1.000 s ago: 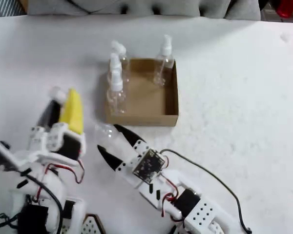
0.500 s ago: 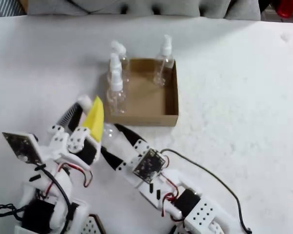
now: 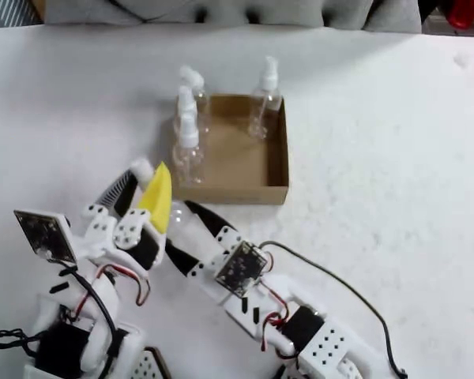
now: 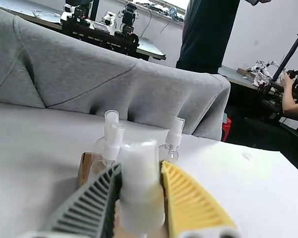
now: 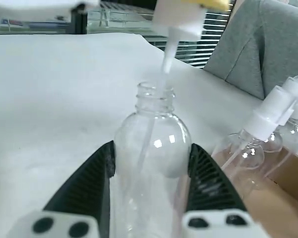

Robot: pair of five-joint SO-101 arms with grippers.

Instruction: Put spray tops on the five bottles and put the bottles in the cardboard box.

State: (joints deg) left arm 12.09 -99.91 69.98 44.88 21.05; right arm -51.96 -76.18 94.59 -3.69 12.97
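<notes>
A clear open bottle (image 5: 151, 144) stands upright between the black fingers of my right gripper (image 5: 151, 153), which is shut on its body. In the high view this bottle (image 3: 176, 221) sits just in front of the cardboard box (image 3: 275, 170). My left gripper (image 4: 139, 181), with one grey and one yellow finger, is shut on a white spray top (image 4: 138, 173). The spray top (image 5: 181, 17) hangs above the bottle's neck with its thin tube reaching down through the opening. In the high view the left gripper (image 3: 148, 178) is right beside the right gripper (image 3: 176, 225).
Several capped clear bottles (image 3: 188, 146) stand in the box, most along its left side and one (image 3: 266, 95) at the far right corner. A grey sofa back (image 4: 114, 84) runs along the table's far edge. White table lies open to the right of the box.
My left arm has swung right with the spray top, from well left of the bottle to directly over it. The right arm and its bottle have stayed still.
</notes>
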